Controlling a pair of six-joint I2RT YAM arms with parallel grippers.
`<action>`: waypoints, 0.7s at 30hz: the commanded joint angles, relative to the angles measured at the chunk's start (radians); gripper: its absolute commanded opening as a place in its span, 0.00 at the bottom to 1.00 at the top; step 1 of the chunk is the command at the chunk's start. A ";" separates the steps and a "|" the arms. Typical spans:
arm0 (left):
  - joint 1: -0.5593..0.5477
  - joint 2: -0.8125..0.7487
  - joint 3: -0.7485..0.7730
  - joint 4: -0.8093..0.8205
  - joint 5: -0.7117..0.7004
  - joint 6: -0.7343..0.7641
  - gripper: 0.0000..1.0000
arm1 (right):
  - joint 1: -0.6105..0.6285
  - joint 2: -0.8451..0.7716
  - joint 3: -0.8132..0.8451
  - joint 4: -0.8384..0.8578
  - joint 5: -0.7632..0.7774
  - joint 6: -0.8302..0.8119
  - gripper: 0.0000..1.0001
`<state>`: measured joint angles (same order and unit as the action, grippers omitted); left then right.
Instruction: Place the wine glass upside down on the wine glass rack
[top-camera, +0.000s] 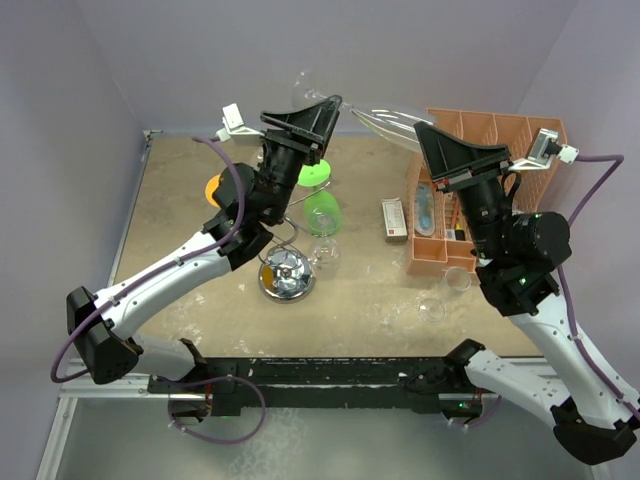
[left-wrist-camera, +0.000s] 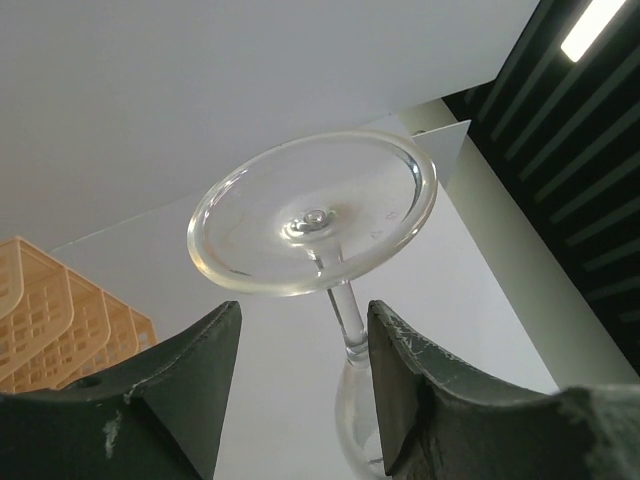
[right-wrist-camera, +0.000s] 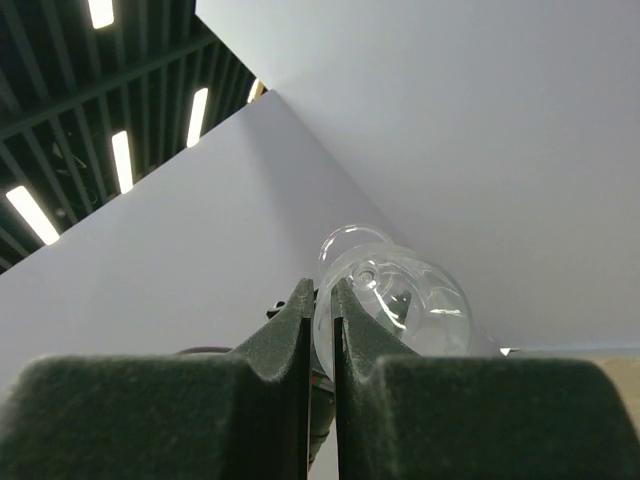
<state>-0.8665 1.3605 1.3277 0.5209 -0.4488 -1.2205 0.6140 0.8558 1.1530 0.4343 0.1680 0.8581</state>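
Wine glass (top-camera: 385, 122): clear, lying roughly horizontal in the air near the back wall. It is between the two raised arms and well above the table (top-camera: 180, 220). Its foot points toward the left arm and its bowl toward the right.

Right gripper (top-camera: 420, 128): the wrist view shows the fingers nearly closed, with only a thin slit between them, clenched on the wall of the bowl. This arm carries the glass.

Left gripper (top-camera: 328, 103): released. In its wrist view the fingers stand apart with the stem running up between them, close against one finger and clear of the other. The round foot sits just beyond the fingertips.

Wine glass rack (top-camera: 287, 272): the chrome stand sits on the table below the left arm, its mirrored disc base facing up at me. The clear glass is not on it.

A green glass (top-camera: 321, 210) hangs at the rack's right side, foot up and bowl down. I cannot tell which scroll arm carries it.

Orange mesh organiser (top-camera: 490, 140): back right, partly behind the right arm. Two small clear glasses (top-camera: 432, 310) stand on the table in front of it.
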 joint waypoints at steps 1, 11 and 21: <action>-0.008 -0.008 0.029 0.113 0.033 -0.019 0.51 | -0.003 -0.016 0.004 0.108 -0.040 0.034 0.05; -0.027 0.019 0.035 0.145 0.041 -0.022 0.32 | -0.003 0.008 -0.023 0.149 -0.085 0.076 0.06; -0.042 0.007 0.024 0.194 0.058 -0.016 0.02 | -0.003 0.036 -0.050 0.187 -0.115 0.120 0.06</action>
<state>-0.8944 1.3800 1.3285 0.6399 -0.4309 -1.2400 0.6094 0.8959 1.1038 0.5278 0.0910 0.9432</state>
